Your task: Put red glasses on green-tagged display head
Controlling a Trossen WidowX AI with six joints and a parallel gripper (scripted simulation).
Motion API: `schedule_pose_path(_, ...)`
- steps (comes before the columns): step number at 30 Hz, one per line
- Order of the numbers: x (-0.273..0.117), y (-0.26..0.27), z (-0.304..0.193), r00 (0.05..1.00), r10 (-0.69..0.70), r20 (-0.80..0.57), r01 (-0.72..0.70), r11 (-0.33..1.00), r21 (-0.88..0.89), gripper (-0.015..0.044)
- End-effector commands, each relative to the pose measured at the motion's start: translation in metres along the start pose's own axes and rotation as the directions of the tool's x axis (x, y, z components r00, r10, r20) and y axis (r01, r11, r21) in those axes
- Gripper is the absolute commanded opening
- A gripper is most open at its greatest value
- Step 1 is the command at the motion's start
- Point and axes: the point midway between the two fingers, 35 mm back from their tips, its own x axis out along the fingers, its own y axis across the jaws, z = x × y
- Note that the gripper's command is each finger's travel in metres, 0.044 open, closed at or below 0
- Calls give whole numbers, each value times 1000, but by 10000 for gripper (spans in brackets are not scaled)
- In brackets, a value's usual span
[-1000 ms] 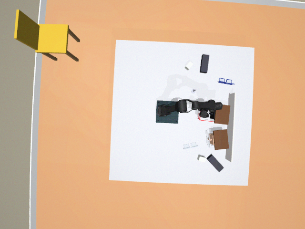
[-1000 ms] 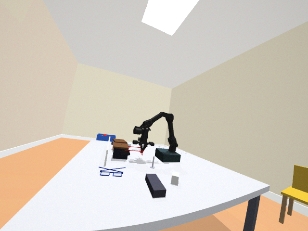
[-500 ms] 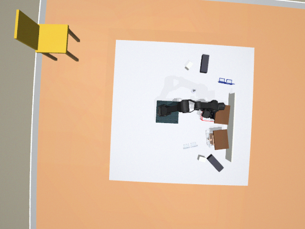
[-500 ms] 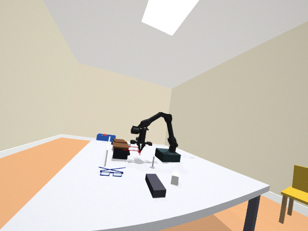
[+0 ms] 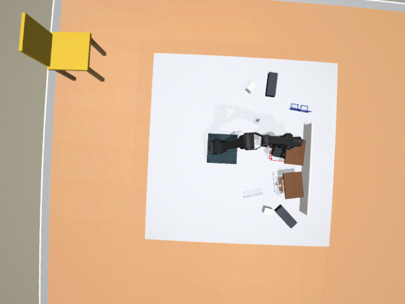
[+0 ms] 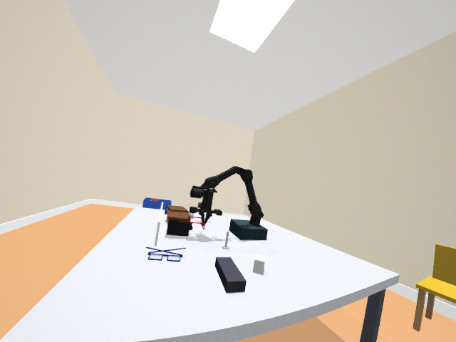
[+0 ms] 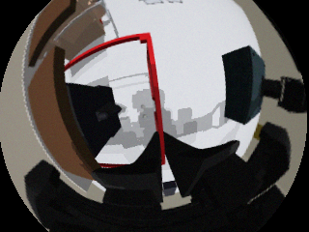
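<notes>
At the centre-right of the top view, the gripper (image 5: pixel 277 152) (image 6: pixel 204 223) (image 7: pixel 158 134) pinched the red glasses (image 5: pixel 278 160) (image 6: pixel 194 222) (image 7: pixel 154 79) before the nearer head (image 5: pixel 295 155) (image 6: pixel 178 226) (image 7: pixel 92 113). Advancing slowly and level, temples straddling its sides, seemed wisest.

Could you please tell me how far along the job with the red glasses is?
Picked up: the red-framed glasses are off the white table, gripped at the front by the black hand. In hand: their temples point toward a brown-topped, black-faced display head. Left: seating bridge and temples, straightening, letting go. No green tag is discernible.
</notes>
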Motion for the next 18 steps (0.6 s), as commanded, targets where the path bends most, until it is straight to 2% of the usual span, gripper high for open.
schedule_pose_path(1, -2, 8, 1, 1000, 5, -2, -5, 1000, -2, 0)
schedule_pose_path(18, -2, 31, 1, 1000, 8, -2, -8, 1000, -3, 0)
